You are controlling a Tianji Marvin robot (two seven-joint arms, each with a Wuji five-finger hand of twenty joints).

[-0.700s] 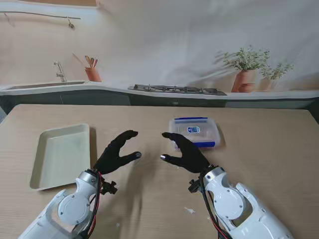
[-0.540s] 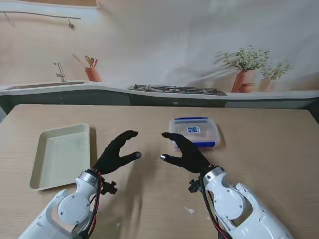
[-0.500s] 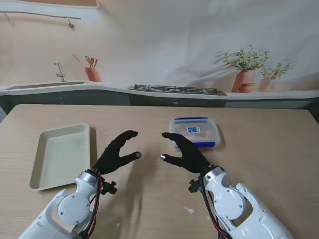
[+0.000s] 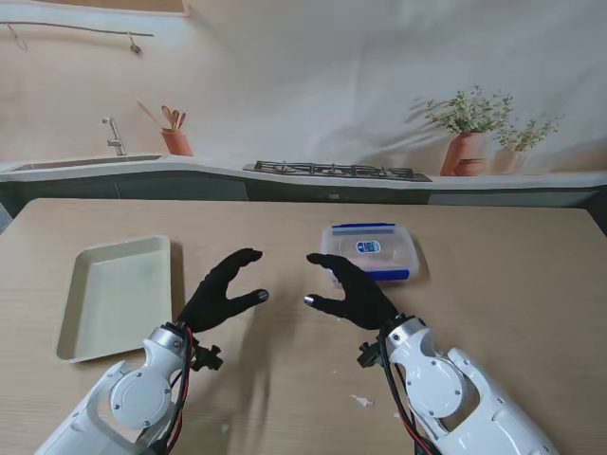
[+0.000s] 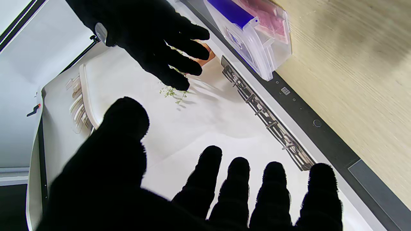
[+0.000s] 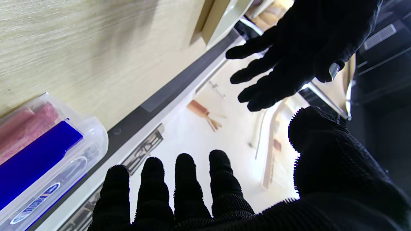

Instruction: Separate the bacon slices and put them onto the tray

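Note:
A clear plastic box with a blue-edged lid [image 4: 372,251] sits on the table right of centre; pink bacon [image 5: 271,19] shows through its wall, and its lid is on. The cream tray [image 4: 119,294] lies at the left with nothing visible in it. My left hand [image 4: 220,289] hovers over the table between tray and box, black-gloved, fingers spread, holding nothing. My right hand [image 4: 351,289] hovers facing it, just nearer to me than the box, fingers apart and holding nothing. Each wrist view shows the other hand [image 5: 151,35] [image 6: 289,54] and the box [image 6: 38,154].
The wooden table [image 4: 493,284] stretches wide to the right. Behind its far edge runs a counter with a hob [image 4: 337,171], a sink [image 4: 90,161], a utensil pot and potted plants [image 4: 469,133]. Small white scraps [image 4: 361,401] lie on the table near my right forearm.
Nothing; my right hand is where it was. The left hand, box and tray have not moved.

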